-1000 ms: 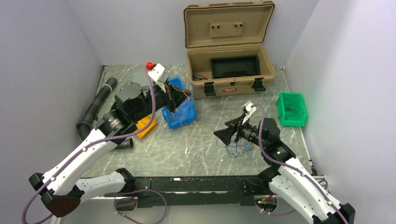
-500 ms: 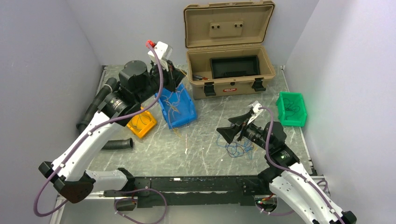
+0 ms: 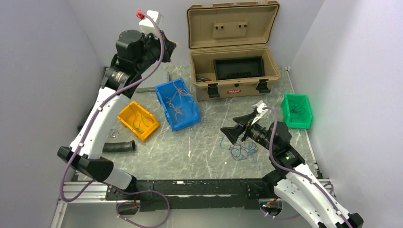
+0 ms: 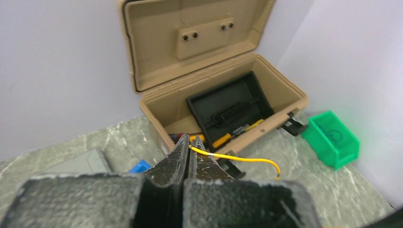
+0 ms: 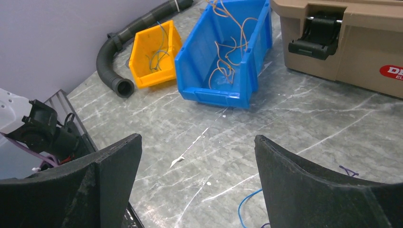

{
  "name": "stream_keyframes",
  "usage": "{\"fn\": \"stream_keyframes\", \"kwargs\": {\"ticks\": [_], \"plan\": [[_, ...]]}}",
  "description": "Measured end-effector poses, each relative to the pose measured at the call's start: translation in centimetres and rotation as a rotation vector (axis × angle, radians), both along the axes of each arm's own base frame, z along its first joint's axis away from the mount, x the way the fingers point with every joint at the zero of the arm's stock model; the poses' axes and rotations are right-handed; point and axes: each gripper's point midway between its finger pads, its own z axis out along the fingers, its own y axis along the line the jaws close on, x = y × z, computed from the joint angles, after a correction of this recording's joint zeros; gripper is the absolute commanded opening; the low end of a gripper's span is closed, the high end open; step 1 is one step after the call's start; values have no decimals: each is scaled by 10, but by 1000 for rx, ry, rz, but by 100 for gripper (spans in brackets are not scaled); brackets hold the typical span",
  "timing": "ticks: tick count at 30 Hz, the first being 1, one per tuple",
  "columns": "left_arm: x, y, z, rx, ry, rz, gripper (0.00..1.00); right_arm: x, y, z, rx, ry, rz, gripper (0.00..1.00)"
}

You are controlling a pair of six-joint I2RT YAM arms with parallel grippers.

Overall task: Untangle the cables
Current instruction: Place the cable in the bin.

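Wrist view alone reveals left fingers point(image 4: 175, 160) pinching a yellow wire point(image 4: 237, 157) trailing toward 3 o'clock; right fingers point(image 5: 111, 166) spread wide, blue cables point(image 3: 242, 151) at 5 o'clock overhead.

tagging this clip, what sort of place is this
Probably a robot lab test cell: plain walls around a stone-look table, coloured sorting bins, and a tan tool case.
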Motion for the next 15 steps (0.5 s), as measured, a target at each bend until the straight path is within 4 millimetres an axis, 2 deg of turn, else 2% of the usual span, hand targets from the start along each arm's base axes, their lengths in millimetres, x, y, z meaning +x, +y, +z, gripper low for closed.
{"fn": "stream_keyframes", "kwargs": {"ticks": [2,5,10,15], "plan": [[18,9,-1,1,4,32,0,0,-1,1,-1,-5,-3,90],[41,19,-22,14,47,60,0,1,-3,3,-4,-11,-16,90],[72,25,-83,36,176,60,0,1,-6,2,-15,-15,-28,90],[87,26,-144,73,297,67,0,2,-7,2,-21,-20,-38,90]]}}
